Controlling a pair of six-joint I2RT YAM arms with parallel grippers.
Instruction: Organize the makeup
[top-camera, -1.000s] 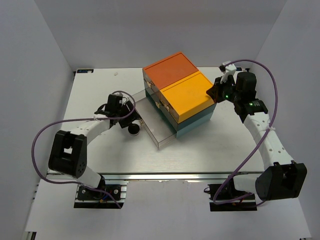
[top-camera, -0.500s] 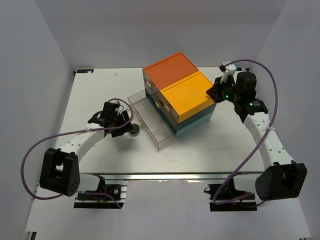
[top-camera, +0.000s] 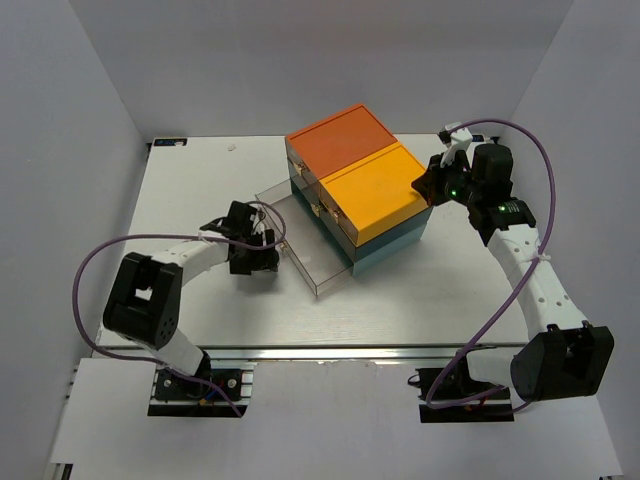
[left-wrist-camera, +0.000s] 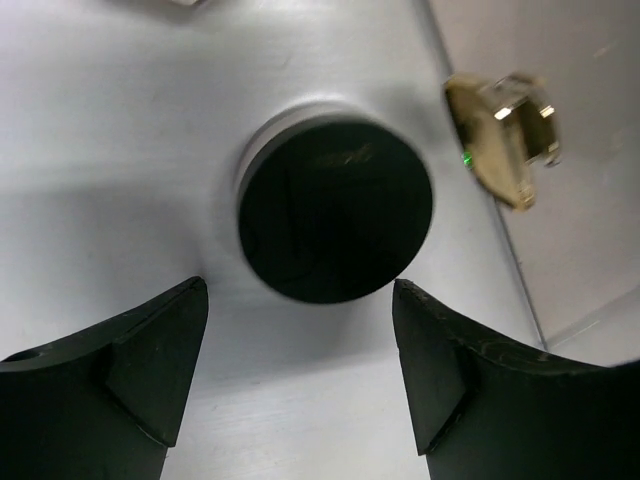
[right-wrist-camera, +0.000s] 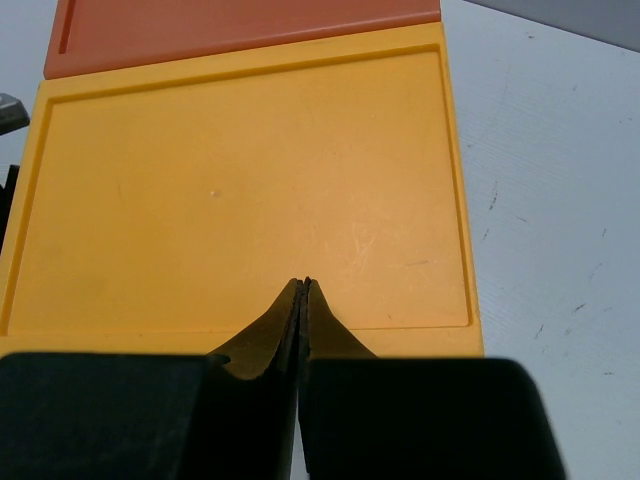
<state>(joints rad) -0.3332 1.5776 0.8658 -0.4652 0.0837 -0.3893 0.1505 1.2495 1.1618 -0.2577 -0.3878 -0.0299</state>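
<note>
Left pincer: fingers apart, one at the lower left of the left wrist view and one at the lower right. They hold nothing.

The round black compact lies flat on the desk at the centre of that view, just above the gap between the fingertips and touching neither. It is a disc, so it has no long axis. Its broad face points up at the camera, with a faint inscription across it.

A gold knob on the front of the clear drawer sits at the upper right, near the compact and apart from it.

In the top view the drawer stands pulled out from the drawer box, at centre frame.

Right pincer: fingers pressed together, empty, over the yellow top panel. The orange panel lies beyond it at the top edge.
</note>
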